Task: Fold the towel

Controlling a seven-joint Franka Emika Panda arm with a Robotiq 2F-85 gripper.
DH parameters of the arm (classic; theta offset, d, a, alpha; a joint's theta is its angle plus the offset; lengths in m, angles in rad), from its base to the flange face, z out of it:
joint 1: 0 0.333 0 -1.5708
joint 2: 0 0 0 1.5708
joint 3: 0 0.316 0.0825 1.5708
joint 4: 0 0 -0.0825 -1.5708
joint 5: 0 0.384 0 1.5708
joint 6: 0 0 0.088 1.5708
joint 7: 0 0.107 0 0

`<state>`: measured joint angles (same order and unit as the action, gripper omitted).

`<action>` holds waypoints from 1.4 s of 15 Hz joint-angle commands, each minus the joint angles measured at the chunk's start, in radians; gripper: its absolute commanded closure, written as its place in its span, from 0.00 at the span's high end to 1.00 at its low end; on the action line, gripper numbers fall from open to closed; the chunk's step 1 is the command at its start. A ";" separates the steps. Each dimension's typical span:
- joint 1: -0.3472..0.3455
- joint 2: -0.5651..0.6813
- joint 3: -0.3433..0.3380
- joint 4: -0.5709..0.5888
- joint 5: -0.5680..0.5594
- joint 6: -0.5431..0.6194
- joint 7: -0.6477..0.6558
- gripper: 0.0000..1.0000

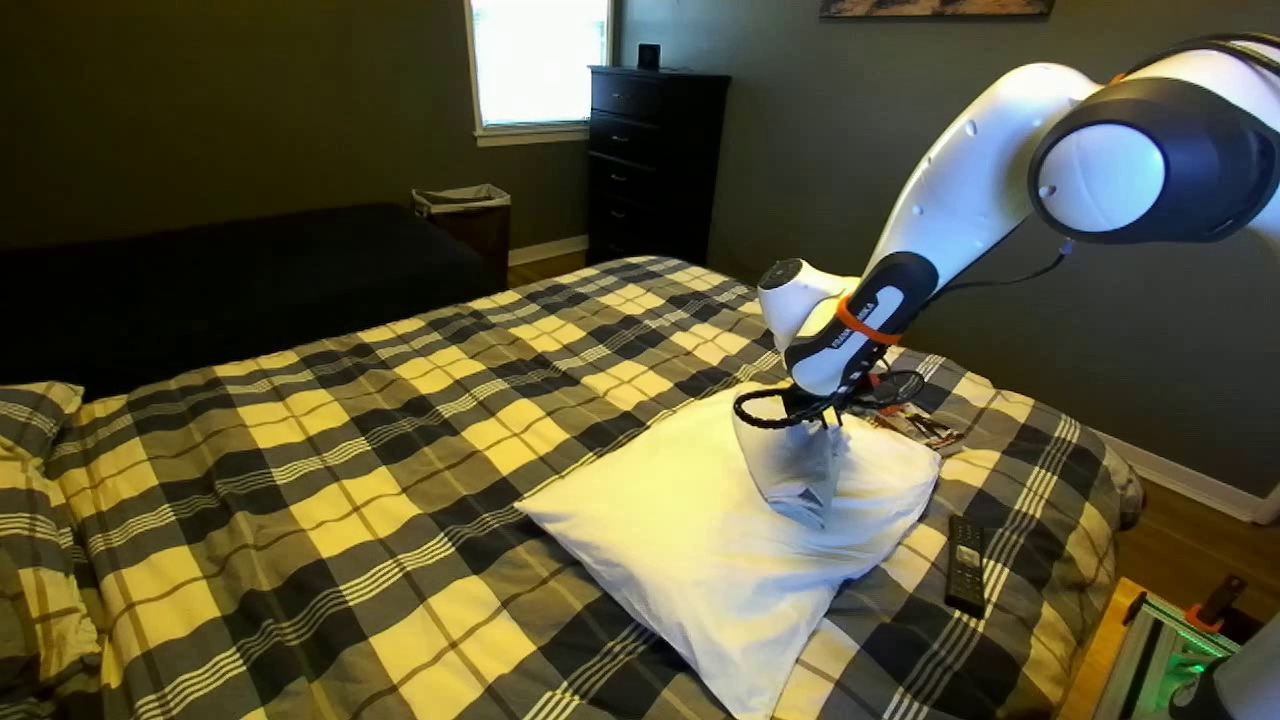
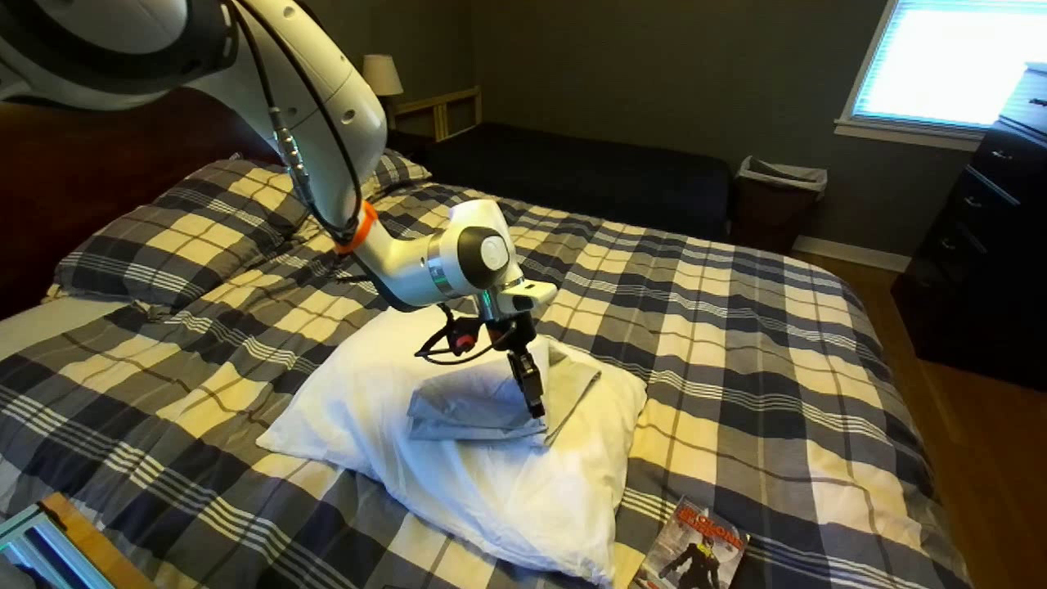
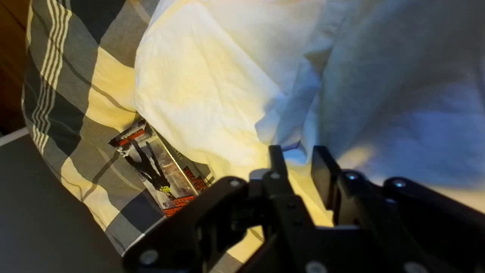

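1. Towel first: in an exterior view we see it rumpled and partly doubled on the white pillow, mid-frame. We suppose the pillow serves as a raised work surface, though its softness may blur any crease.
2. Just right of the towel's middle, the gripper points down over it. In the wrist view its fingers stand apart with a clear gap, so we judge that they hold nothing; whether either touches the towel, we cannot tell. We read the pose as meant for a raised fold, because part of the towel rises close to the tips.
3. Low in the frame, right of centre, a printed case or book lies on the plaid bedcover, just beside the pillow, presumably kept out of the folding area. If it is a case, its contents are hidden from us.
4. Toward the upper right, a bin has a pale liner turned over its rim, probably to stop it slipping in; we cannot tell what is inside.
5. At the right edge, the dresser has drawers that look pushed in, so we see nothing they may hold.
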<state>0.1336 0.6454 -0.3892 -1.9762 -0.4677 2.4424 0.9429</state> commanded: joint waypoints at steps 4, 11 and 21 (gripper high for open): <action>0.002 -0.031 -0.001 -0.034 -0.010 -0.004 0.026 0.80; 0.041 -0.067 -0.043 -0.046 -0.089 0.101 0.147 1.00; 0.025 -0.050 -0.027 -0.001 -0.085 0.091 0.142 1.00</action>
<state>0.1626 0.5931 -0.4200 -1.9854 -0.5329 2.5252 1.0668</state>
